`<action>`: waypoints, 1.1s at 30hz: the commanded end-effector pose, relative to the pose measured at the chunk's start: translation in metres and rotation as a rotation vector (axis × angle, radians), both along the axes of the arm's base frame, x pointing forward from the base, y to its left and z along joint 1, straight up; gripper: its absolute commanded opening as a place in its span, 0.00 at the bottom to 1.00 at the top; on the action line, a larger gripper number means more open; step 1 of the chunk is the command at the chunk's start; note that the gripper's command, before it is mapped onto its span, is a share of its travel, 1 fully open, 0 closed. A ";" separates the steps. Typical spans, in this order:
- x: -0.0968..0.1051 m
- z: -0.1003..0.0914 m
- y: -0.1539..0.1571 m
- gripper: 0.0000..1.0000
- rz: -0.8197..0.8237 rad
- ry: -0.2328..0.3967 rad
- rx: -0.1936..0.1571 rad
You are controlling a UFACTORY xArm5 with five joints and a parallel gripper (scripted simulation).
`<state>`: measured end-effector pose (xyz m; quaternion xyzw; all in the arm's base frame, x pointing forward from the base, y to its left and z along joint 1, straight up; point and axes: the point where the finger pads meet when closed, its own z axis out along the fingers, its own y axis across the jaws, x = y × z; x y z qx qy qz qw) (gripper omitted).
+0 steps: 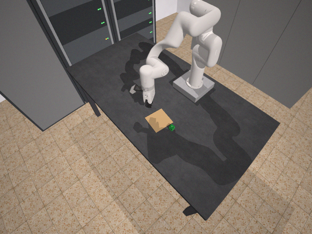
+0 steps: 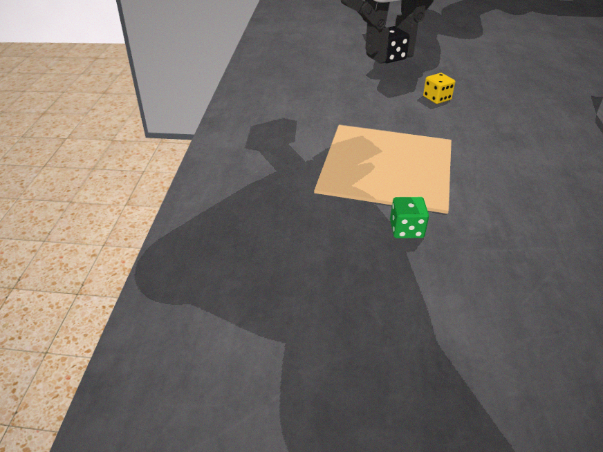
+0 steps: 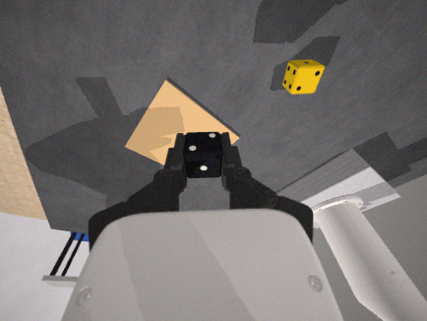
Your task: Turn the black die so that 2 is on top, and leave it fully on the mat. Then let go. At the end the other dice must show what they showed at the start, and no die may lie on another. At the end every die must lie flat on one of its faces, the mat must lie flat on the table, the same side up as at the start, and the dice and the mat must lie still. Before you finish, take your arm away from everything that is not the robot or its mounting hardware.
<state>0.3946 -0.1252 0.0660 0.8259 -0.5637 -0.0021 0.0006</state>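
Note:
My gripper (image 1: 149,103) (image 2: 392,44) (image 3: 203,145) is shut on the black die (image 2: 397,44) (image 3: 203,156) and holds it above the table, behind the far edge of the tan mat (image 1: 156,118) (image 2: 409,160) (image 3: 162,123). In the exterior view the die's near face shows five white pips. In the wrist view one face shows two pips and another shows one. In the top view the die is hidden between the fingers.
A yellow die (image 2: 438,88) (image 3: 303,76) lies on the dark table (image 1: 113,83) (image 2: 243,292) right of my gripper, off the mat. A green die (image 1: 171,127) (image 2: 409,217) sits at the mat's near right edge. The arm's base (image 1: 194,86) stands behind. Cabinets flank the table's left.

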 end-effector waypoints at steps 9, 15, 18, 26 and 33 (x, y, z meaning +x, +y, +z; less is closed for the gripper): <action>0.010 -0.001 0.025 0.27 0.353 -0.004 0.000; 0.013 -0.002 0.037 0.27 0.518 -0.004 0.000; 0.015 -0.002 0.042 0.27 0.581 -0.004 0.000; 0.018 -0.003 0.057 0.27 0.780 -0.004 0.001; 0.020 -0.004 0.069 0.27 0.945 -0.003 0.002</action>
